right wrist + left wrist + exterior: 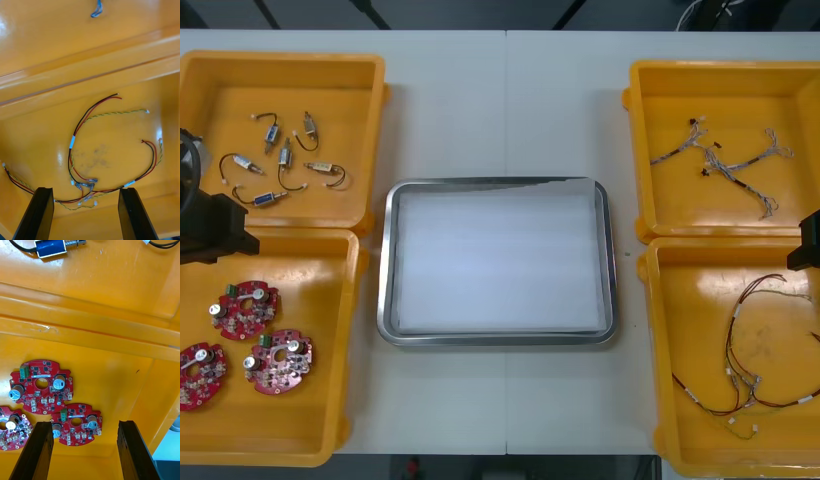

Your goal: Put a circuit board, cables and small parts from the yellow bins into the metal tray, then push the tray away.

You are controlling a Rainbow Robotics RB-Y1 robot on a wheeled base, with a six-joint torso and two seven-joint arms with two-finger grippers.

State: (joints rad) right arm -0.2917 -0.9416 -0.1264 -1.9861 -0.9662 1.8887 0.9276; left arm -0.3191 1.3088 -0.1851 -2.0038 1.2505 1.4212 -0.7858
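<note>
The metal tray [384, 262] lies at the middle of the bench [450, 100], white inside a shiny rim. Four yellow bins flank it, two on each side.

Left of the tray, toward the robot, the near left bin [300, 440] holds three round red circuit boards [278, 360] lying flat and close together. The left gripper [84, 424] hangs over this bin, released. Its black fingers [37, 450] stand wide apart above the board nearest the tray and touch none of them.

Left of the tray and farther from the robot, the far left bin [280, 58] holds scattered small metal parts [280, 160] with thin black leads.

Right of the tray, the far right bin [725, 70] holds twisted blue and white cables [725, 160]. The near right bin [660, 350] holds a loose tangle of red, black and yellow cables [745, 350]. The right gripper [86, 189] hangs over that tangle, also released, with its fingers spread and the cables lying untouched on the bin floor below them.
</note>
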